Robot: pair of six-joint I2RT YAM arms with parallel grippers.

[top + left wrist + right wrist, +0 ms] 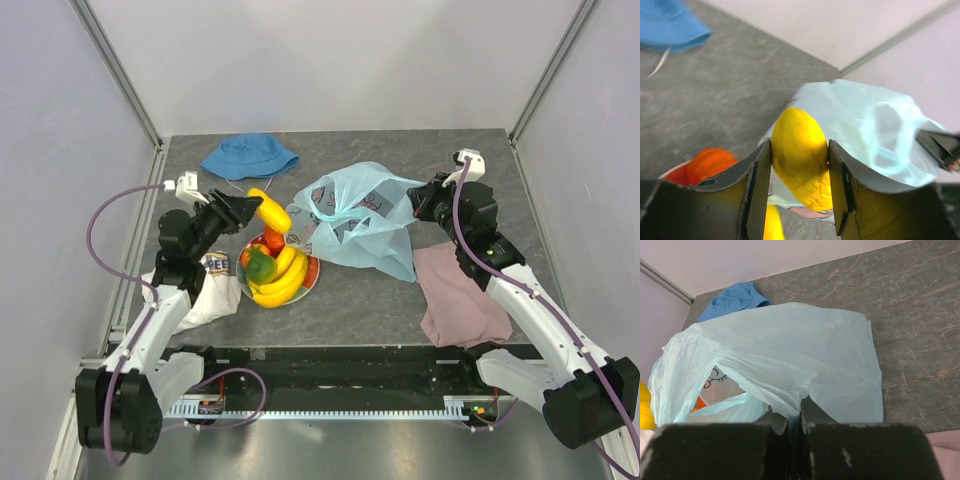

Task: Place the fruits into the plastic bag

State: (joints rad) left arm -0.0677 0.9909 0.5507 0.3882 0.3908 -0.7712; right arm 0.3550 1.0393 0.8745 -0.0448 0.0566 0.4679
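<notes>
My left gripper [258, 208] [799, 167] is shut on a yellow fruit [276, 216] [800, 150] and holds it in the air above the plate, just left of the plastic bag's mouth. The light-blue plastic bag [362, 222] [875, 127] [790, 352] lies mid-table with its opening facing left. At its right edge, my right gripper [424, 201] [795, 415] is shut on a pinch of the bag's film and lifts it. On the plate [313, 278] lie yellow bananas [282, 284], a green fruit [260, 267] and orange-red fruits [272, 241] [710, 162].
A blue bucket hat [248, 155] [735, 300] lies at the back of the table. There is a pink cloth [460, 295] under my right arm, and a white printed cloth [210, 290] under my left arm. Walls close in the table on three sides.
</notes>
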